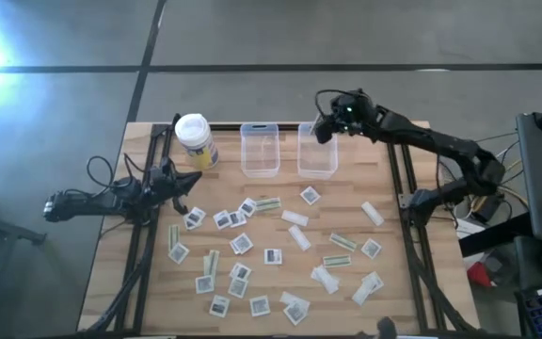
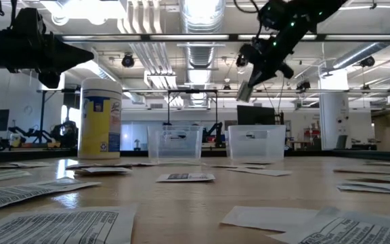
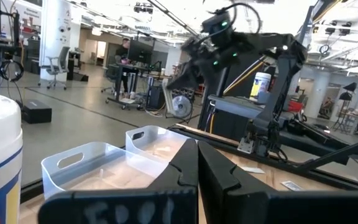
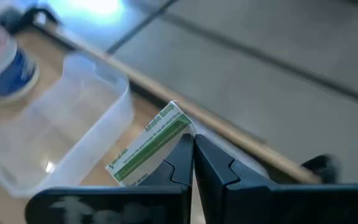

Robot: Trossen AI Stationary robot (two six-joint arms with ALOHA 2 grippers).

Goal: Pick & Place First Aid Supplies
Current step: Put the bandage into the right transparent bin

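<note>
Many small flat white packets, square ones with dark print and narrow strips, lie scattered flat on the wooden table. My right gripper hangs high above the far end of the right clear bin, shut on a white and green strip packet. In the low view this gripper is well above the bin. My left gripper waits shut and empty near the table's left edge, beside the yellow container. My right gripper pinches the green and white strip packet between its two fingers at one end. The fingers point down at a slant. The packet is lifted clear of everything, and its free length juts out sideways from the fingers, tilted.
The left clear bin stands next to the right one at the table's far edge. The yellow container with a white lid stands to their left. Dark frame rails run along both table sides. A person stands in the room beyond.
</note>
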